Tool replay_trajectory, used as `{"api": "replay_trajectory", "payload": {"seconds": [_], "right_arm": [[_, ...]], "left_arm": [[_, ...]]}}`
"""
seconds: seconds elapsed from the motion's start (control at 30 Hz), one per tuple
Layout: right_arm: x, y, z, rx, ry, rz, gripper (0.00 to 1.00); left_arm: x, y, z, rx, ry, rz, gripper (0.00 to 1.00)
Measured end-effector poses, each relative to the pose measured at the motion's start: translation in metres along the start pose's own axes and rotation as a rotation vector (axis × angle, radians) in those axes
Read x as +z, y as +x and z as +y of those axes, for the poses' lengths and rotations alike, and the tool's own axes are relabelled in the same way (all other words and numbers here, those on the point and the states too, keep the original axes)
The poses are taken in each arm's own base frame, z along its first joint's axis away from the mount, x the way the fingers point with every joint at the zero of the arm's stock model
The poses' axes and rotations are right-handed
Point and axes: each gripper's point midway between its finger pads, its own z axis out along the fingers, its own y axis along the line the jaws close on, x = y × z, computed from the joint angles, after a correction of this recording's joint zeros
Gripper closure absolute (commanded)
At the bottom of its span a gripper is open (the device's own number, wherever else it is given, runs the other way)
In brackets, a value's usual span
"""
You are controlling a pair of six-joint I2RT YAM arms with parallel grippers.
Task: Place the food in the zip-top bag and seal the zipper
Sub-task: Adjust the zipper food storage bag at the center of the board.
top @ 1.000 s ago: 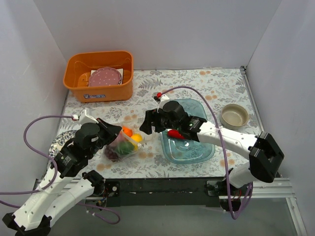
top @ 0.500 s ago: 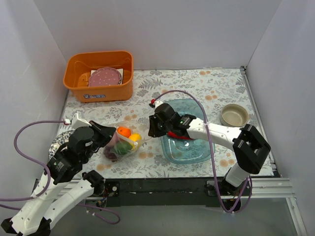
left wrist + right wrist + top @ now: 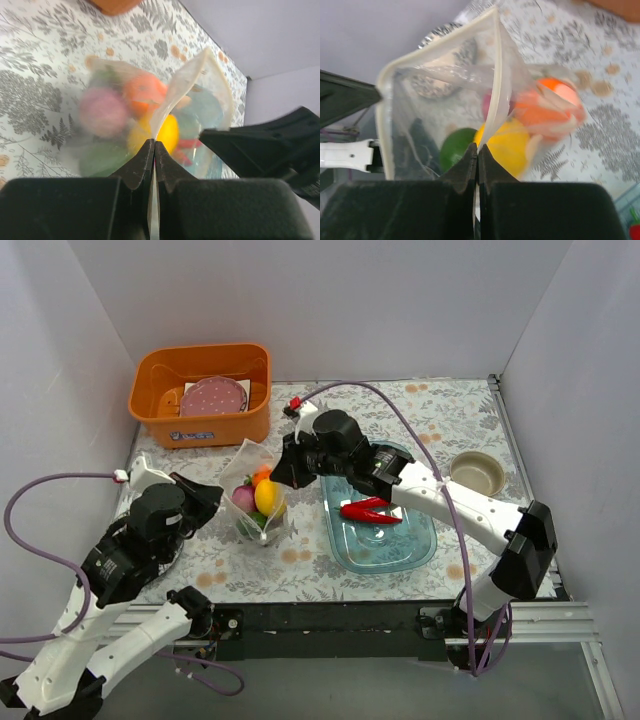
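Both clamped shut, my left hand point(image 3: 154, 146) and right hand point(image 3: 477, 150) pinch the zip-top bag point(image 3: 248, 460) between them, the red chili point(image 3: 368, 510) lying in the blue tray point(image 3: 405, 552) beside the right hand.

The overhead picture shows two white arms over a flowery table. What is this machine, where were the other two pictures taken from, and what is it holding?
These are two robot arms bolted at the table's near edge. The overhead picture comes from a fixed camera above them. The two close-ups come from a camera on each wrist. The left gripper and the right gripper each pinch the mouth edge of a clear zip-top bag. Inside it are toy fruits, among them an orange and a lemon. A red chili lies in the blue tray. Farther back, an orange basket holds a pink dotted plate, and a small bowl stands to the right.
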Motion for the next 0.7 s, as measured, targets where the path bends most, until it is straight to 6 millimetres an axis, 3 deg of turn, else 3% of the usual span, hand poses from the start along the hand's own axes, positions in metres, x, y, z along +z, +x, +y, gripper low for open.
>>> {"api": "replay_trajectory", "payload": {"seconds": [0.13, 0.27, 0.37, 0.5, 0.7], "right_arm": [[-0.011, -0.038, 0.030, -0.042, -0.072, -0.063, 0.98], [-0.005, -0.039, 0.037, -0.044, -0.110, -0.046, 0.98], [0.009, -0.022, 0.029, -0.026, -0.106, 0.002, 0.98], [0.020, 0.015, 0.010, 0.017, -0.071, 0.087, 0.97], [0.028, 0.079, -0.023, 0.087, 0.000, 0.211, 0.95]], "left_arm": [[-0.008, -0.024, -0.004, -0.005, -0.037, -0.071, 0.99], [-0.014, -0.033, 0.000, -0.009, -0.045, -0.106, 0.99], [-0.017, -0.035, 0.004, -0.007, -0.049, -0.117, 0.98], [-0.013, -0.030, 0.006, 0.006, -0.051, -0.109, 0.97], [0.018, 0.013, 0.028, 0.084, -0.110, 0.002, 1.00]]}}
